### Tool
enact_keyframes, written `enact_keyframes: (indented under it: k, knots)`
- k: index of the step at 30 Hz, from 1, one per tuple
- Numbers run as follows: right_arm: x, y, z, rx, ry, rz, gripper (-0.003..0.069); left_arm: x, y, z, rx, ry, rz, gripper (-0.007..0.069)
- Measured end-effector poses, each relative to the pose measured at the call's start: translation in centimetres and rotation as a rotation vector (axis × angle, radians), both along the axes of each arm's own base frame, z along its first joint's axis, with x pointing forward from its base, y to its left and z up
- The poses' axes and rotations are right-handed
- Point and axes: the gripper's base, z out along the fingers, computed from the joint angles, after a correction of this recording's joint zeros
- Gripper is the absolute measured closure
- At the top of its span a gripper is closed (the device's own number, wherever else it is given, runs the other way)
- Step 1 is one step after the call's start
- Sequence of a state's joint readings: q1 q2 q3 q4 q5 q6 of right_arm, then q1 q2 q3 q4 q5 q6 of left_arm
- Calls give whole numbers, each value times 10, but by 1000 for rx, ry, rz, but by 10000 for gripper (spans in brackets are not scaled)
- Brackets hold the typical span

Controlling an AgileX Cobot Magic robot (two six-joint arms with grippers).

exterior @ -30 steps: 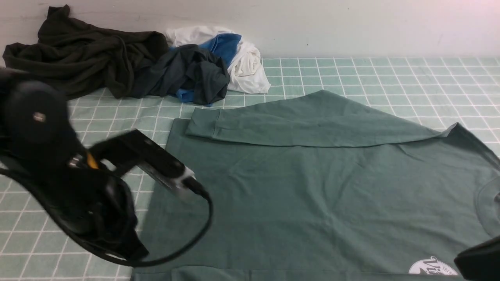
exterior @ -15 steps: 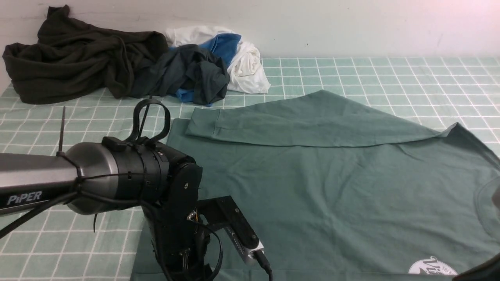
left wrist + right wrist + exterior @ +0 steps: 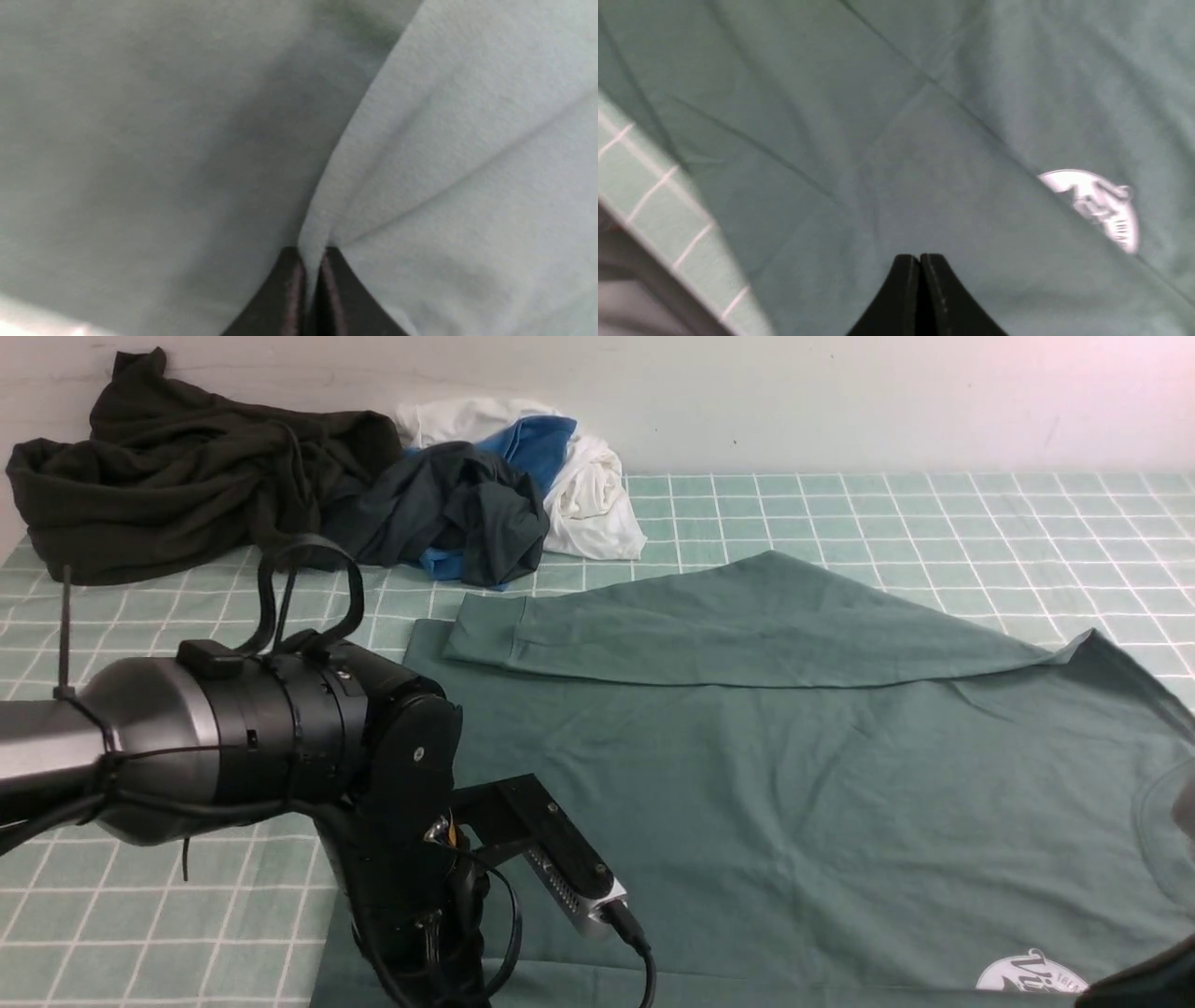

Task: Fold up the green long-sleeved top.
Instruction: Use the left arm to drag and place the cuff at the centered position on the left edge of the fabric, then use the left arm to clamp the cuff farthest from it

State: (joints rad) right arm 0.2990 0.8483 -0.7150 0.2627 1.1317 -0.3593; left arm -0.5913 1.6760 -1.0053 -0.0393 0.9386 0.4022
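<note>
Left gripper (image 3: 312,255) pinches the green long-sleeved top (image 3: 794,784) near the tabletop's (image 3: 840,513) front edge. Right gripper (image 3: 920,262) is closed, empty.

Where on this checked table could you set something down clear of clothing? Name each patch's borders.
Far right: bare checked cloth between the wall and the green top. Near left: squares between the clothes heap and the top, overhung by the left arm. Crowded: the far-left heap.
</note>
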Motion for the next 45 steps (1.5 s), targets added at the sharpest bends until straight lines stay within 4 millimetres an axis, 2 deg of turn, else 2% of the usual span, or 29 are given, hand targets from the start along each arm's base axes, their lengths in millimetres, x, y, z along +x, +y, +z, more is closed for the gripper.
enact_keyframes:
  k: [4, 6, 11, 12, 14, 15, 17, 20, 23, 24, 27, 28, 29, 30, 33, 34, 37, 38, 39, 41, 43, 45]
  knots:
    - [10, -7, -2, -31, -17, -147, 671, 13, -3, 19, 23, -65, -26, 619]
    - [20, -13, -7, -85, -6, -259, 656, 31, -7, 42, 31, -156, -45, 617]
    - [32, -18, -15, -163, -1, -336, 601, 65, -9, 66, 8, -239, -2, 615]
    - [35, -18, -16, -165, -5, -350, 575, 81, -8, 65, 10, -242, 24, 612]
    - [37, -18, -16, -157, -18, -358, 541, 97, -4, 62, 16, -236, 54, 607]
    - [37, -18, -16, -156, -20, -359, 535, 99, -5, 62, 13, -239, 57, 606]
    - [38, -17, -15, -149, -31, -361, 494, 117, -2, 50, 22, -224, 84, 587]
    - [38, -17, -15, -145, -35, -362, 460, 129, 0, 41, 30, -208, 102, 549]
    - [39, -18, -15, -147, -40, -362, 417, 145, 2, 40, 19, -216, 144, 426]
    - [39, -18, -15, -147, -40, -362, 416, 146, 2, 41, 17, -219, 146, 417]
    - [42, -17, -10, -144, -81, -358, 406, 166, 9, 55, -49, -265, 284, 248]
    - [43, -17, -9, -143, -86, -358, 406, 166, 9, 54, -52, -261, 291, 248]
    - [47, -17, -1, -130, -133, -357, 406, 179, 16, 59, -95, -275, 373, 183]
    - [50, -16, 4, -121, -168, -355, 405, 188, 21, 59, -121, -277, 420, 153]
    - [57, -15, 19, -97, -256, -351, 403, 212, 34, 49, -196, -290, 531, 110]
    - [62, -13, 24, -89, -290, -347, 403, 227, 40, 39, -241, -306, 583, 102]
    - [71, -10, 30, -77, -326, -342, 403, 251, 51, 12, -299, -325, 666, 100]
    - [73, -10, 30, -78, -324, -341, 403, 253, 51, 10, -304, -331, 670, 100]
    - [78, -8, 28, -80, -318, -339, 403, 263, 54, -5, -320, -332, 696, 100]
    - [84, -6, 21, -94, -290, -337, 403, 271, 54, -23, -329, -329, 708, 100]
    - [88, -5, 16, -107, -264, -335, 403, 276, 52, -33, -332, -325, 709, 102]
    - [92, -4, 10, -121, -237, -333, 403, 279, 51, -31, -354, -334, 714, 124]
